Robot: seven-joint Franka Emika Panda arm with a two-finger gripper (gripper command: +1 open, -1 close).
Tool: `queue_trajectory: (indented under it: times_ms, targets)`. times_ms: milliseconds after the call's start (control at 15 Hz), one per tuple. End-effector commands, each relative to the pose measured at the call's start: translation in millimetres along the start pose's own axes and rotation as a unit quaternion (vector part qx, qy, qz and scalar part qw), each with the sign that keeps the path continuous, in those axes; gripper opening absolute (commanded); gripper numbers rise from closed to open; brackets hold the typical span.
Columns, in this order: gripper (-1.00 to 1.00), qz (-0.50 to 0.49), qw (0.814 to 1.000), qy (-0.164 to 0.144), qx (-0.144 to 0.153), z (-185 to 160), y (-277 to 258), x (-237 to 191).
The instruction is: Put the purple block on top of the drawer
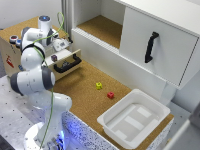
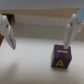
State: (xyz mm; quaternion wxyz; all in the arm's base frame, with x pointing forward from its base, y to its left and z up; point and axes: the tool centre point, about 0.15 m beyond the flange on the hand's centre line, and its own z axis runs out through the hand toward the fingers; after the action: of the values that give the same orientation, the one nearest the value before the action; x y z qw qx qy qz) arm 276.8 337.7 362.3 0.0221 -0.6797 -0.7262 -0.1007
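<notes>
Inside the open drawer (image 1: 67,59) the purple block (image 2: 61,56) is lying, and the gripper (image 2: 40,32) is hanging above it with jaws wide and empty, probably preparing to grasp it.

Cork table (image 1: 85,95): cubes (image 1: 99,85), white tray (image 1: 134,118)

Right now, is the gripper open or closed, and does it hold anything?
Gripper: open and holding nothing; the purple block sits by one finger, not gripped.
</notes>
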Motion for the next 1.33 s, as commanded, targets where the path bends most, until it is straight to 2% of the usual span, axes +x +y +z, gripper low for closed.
queue_trajectory:
  times_ms: [0, 333, 400, 667, 867, 1067, 1267]
  targets:
    - [1.0, -0.029, 0.998, -0.039, 0.03, 26.0, 39.1, 13.8]
    - [1.0, -0.03, 0.997, -0.06, 0.048, 40.6, 43.9, 7.9]
    - [-1.0, -0.029, 0.996, -0.063, 0.051, 42.9, 44.2, 7.3]
    - [-1.0, -0.006, 0.996, -0.061, 0.071, 43.6, 57.3, 8.4]
    - [-1.0, 0.011, 0.996, -0.053, 0.072, 39.1, 59.9, 13.4]
    - [-1.0, 0.007, 0.997, -0.061, 0.051, 21.3, 57.9, 19.5]
    - [-1.0, -0.007, 0.997, -0.07, 0.013, -18.7, 57.3, 38.3]
